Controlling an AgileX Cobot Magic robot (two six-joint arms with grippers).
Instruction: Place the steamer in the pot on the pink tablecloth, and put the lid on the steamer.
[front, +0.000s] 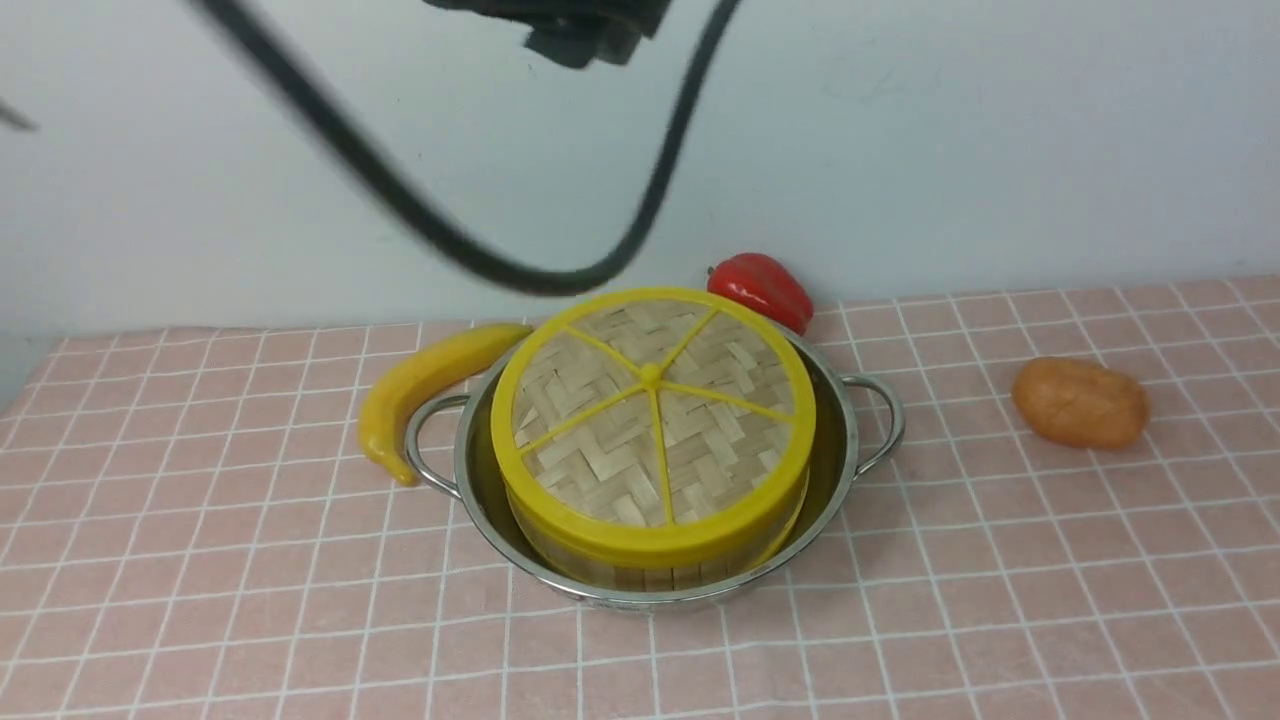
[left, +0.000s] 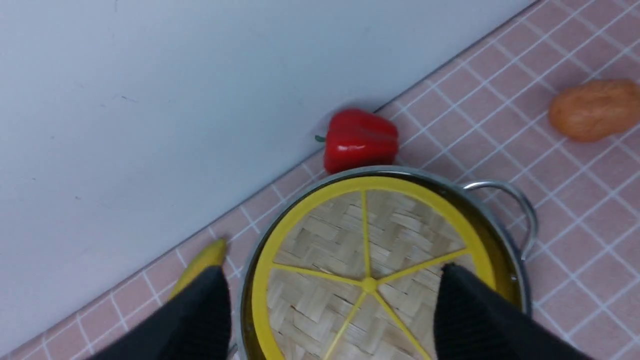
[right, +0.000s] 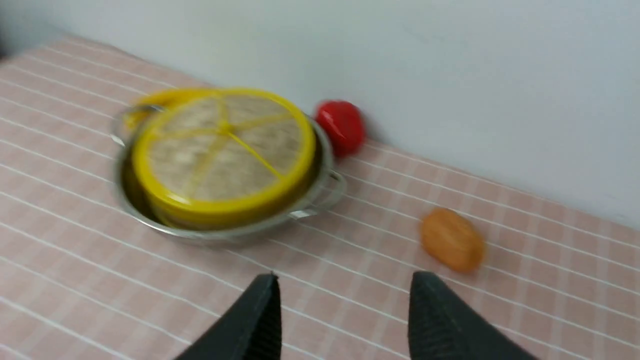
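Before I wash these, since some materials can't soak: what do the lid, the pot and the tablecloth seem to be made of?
The lid: woven bamboo strips in a herringbone weave, matte, with a glossy yellow rim and spokes, probably plastic. The pot: polished metal, likely stainless steel, judging by its mirror-like wall and loop handles. The pink tablecloth: a flat white-gridded sheet; fabric or wipeable vinyl, I can't tell.
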